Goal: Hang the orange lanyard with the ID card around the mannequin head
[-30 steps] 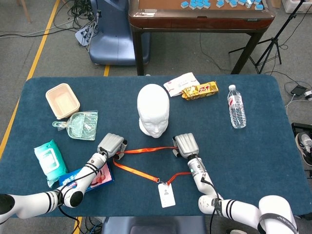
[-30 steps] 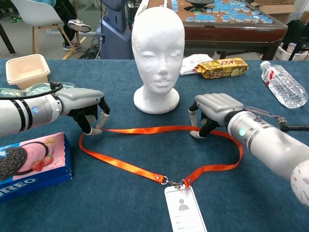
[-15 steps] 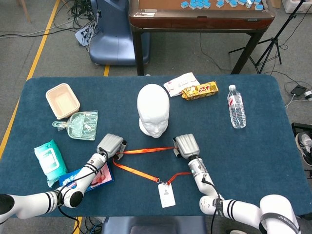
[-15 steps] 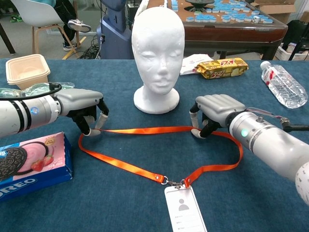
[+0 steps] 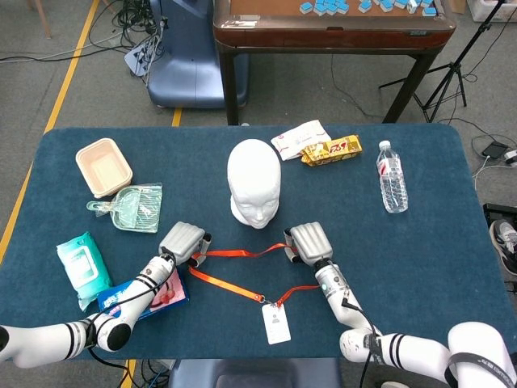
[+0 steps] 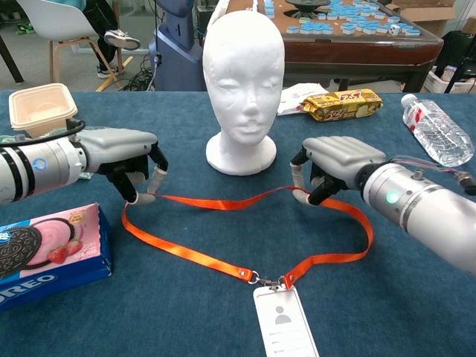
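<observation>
The white mannequin head (image 5: 254, 184) (image 6: 244, 82) stands upright mid-table, facing me. An orange lanyard (image 5: 238, 254) (image 6: 223, 201) lies in a loop in front of it, its ID card (image 5: 275, 322) (image 6: 284, 329) flat near the front edge. My left hand (image 5: 184, 242) (image 6: 123, 160) pinches the strap's left end; my right hand (image 5: 308, 242) (image 6: 331, 165) pinches the right end. Between them the strap is raised slightly off the cloth and sags in the middle.
A blue Oreo box (image 6: 41, 256) lies front left, beside a wipes pack (image 5: 81, 265). A beige container (image 5: 103, 166) and green scoop (image 5: 133, 207) sit at left. Snack packets (image 5: 329, 149) and a water bottle (image 5: 392, 177) lie behind right.
Both hands have lifted a little with the strap's ends. The span between them has gone from lying straight on the cloth to hanging slack just above it.
</observation>
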You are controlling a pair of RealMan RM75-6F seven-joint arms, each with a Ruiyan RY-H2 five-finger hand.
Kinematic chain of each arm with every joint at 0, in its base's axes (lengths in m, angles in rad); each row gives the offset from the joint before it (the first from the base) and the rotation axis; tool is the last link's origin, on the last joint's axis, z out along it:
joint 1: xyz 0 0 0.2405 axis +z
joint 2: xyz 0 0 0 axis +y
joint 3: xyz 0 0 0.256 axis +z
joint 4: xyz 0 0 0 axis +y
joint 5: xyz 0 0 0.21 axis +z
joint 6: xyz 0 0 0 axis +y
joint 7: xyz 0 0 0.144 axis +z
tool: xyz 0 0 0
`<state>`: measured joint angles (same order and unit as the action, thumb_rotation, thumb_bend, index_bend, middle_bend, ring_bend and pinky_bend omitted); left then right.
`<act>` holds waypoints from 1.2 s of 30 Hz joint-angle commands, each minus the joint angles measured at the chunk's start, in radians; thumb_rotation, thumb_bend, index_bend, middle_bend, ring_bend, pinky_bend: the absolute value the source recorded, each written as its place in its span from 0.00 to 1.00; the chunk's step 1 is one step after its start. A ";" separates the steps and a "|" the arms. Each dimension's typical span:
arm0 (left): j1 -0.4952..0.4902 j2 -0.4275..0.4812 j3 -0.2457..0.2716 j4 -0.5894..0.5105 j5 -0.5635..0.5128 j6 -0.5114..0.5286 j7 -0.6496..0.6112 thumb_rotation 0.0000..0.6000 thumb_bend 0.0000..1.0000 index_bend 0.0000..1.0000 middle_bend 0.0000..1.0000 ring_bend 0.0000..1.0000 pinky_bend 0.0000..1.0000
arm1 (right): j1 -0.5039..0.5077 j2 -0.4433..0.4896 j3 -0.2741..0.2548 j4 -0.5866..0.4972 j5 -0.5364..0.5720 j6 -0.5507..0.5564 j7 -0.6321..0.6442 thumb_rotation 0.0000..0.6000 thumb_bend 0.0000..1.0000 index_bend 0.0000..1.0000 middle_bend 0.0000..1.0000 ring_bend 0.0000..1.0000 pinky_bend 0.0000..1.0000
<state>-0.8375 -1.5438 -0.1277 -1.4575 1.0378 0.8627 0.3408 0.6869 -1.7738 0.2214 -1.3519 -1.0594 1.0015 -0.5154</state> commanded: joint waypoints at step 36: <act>-0.140 0.293 -0.301 -0.247 -0.202 0.083 -0.104 1.00 0.32 0.63 0.98 0.95 0.83 | 0.048 0.234 0.283 -0.241 -0.077 0.294 0.174 1.00 0.47 0.61 1.00 1.00 1.00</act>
<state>-0.9664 -1.2455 -0.4253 -1.7217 0.8519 0.9428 0.2266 0.7302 -1.5372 0.4966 -1.6068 -1.1461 1.2904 -0.3474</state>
